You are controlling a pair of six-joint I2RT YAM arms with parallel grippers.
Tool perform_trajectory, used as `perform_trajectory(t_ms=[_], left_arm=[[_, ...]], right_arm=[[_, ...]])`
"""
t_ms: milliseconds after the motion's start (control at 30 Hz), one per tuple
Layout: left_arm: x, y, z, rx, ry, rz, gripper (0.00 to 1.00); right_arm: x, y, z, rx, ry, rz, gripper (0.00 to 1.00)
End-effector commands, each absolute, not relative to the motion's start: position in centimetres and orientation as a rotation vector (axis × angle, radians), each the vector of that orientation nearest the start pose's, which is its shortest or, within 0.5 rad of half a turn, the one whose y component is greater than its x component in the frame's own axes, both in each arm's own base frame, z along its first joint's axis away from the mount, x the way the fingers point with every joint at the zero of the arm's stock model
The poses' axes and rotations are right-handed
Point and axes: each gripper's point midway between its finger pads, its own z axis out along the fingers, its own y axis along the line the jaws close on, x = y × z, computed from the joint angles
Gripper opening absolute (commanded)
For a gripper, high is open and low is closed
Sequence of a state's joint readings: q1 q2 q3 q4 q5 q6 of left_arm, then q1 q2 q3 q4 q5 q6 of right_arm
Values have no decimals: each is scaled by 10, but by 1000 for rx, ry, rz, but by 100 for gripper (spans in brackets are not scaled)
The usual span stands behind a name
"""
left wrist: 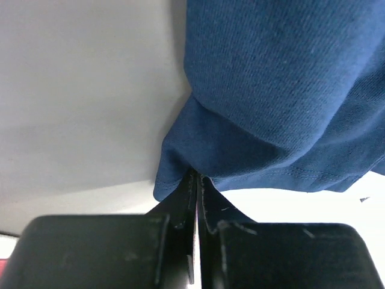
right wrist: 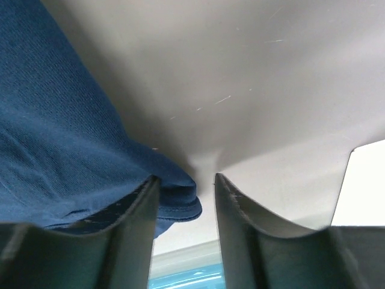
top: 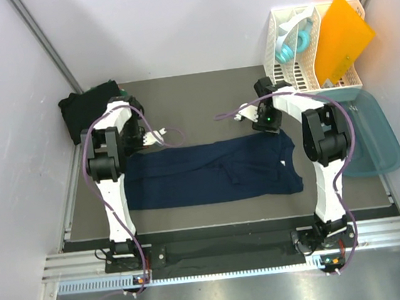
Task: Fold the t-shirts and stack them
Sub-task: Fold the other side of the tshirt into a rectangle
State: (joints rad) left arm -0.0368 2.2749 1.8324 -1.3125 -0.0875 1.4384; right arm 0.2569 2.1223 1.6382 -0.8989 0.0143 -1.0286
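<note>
A navy blue t-shirt (top: 213, 171) lies spread across the dark mat, folded into a long band. My left gripper (top: 136, 144) is at its back left corner. In the left wrist view the gripper (left wrist: 197, 174) is shut, pinching a fold of the navy cloth (left wrist: 271, 102). My right gripper (top: 273, 129) is at the shirt's back right corner. In the right wrist view the gripper (right wrist: 185, 180) is open, and a hem of the navy shirt (right wrist: 180, 201) lies between the jaws against the left finger. A pile of black t-shirts (top: 88, 108) sits at the back left.
A white slotted rack (top: 298, 57) holding an orange sheet (top: 342, 35) stands at the back right. A teal plastic tub (top: 374, 135) sits right of the mat, close to the right arm. White walls close in on both sides.
</note>
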Motion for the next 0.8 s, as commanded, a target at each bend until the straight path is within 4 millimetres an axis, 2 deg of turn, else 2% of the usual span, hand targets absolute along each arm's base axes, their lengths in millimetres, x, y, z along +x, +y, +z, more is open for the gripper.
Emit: perform_trajectory(t_ms=[0, 200, 233, 367, 533, 767], left_arm=[[371, 45, 19, 2307, 2518, -196, 0], [373, 55, 22, 2275, 2550, -118, 0], [374, 58, 21, 2276, 2555, -87, 0], [372, 70, 22, 2280, 2589, 2, 0], [364, 88, 11, 2311, 2655, 113, 0], [376, 97, -1, 2247, 2684, 280, 0]], right_arm=[[439, 69, 31, -1775, 2361, -170, 36], [439, 64, 28, -1783, 2372, -192, 3], [440, 64, 28, -1783, 2370, -202, 1], [441, 59, 26, -1785, 2377, -244, 0], [441, 57, 25, -1782, 2376, -262, 0], [438, 46, 19, -1781, 2396, -317, 0]])
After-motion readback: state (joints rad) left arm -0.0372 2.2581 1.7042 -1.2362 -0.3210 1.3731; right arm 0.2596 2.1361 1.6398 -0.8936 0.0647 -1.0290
